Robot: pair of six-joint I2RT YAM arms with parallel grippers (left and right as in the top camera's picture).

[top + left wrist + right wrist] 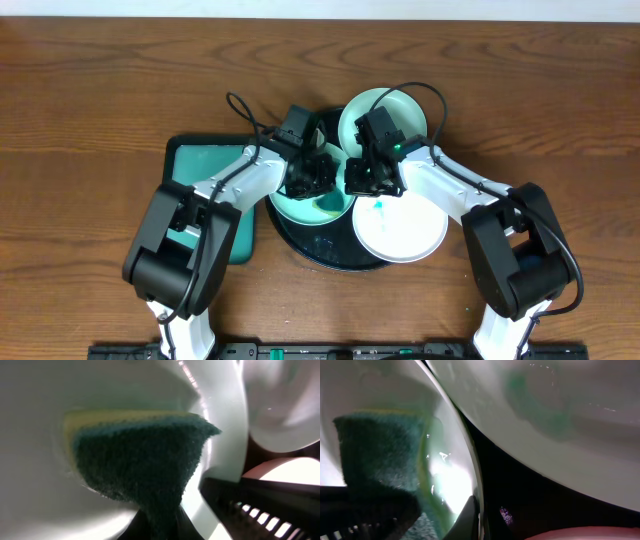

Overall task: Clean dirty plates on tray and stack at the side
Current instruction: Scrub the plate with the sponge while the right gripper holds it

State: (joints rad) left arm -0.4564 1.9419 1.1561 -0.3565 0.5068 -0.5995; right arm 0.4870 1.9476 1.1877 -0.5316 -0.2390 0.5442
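Brown wood-grain counter (pixel 100 80), overhead view, with the round black tray (pixel 322 260) at centre and a teal tray (pixel 200 165) just beside it on my left. All three plates sit on or overlap the black tray: a left mint plate (pixel 292 208), a far mint plate (pixel 375 105) overhanging the back rim, and a white plate (pixel 405 235) at the right front bearing a blue-green smear (pixel 379 206). None is stacked at the side yet.

The left fingers (pixel 312 178) are clamped on a sponge (pixel 140 460). Its green scouring face is turned up, so that the soft yellow side meets the bowl of the left mint plate. The right fingers (pixel 362 180) are closed and, as far as the blurred right wrist view lets me judge, pinch that same plate's rim. I read this as bracing, so the plate does not slide or spin under the scrubbing.

I judge the task to be early: first plate being wiped, two waiting.
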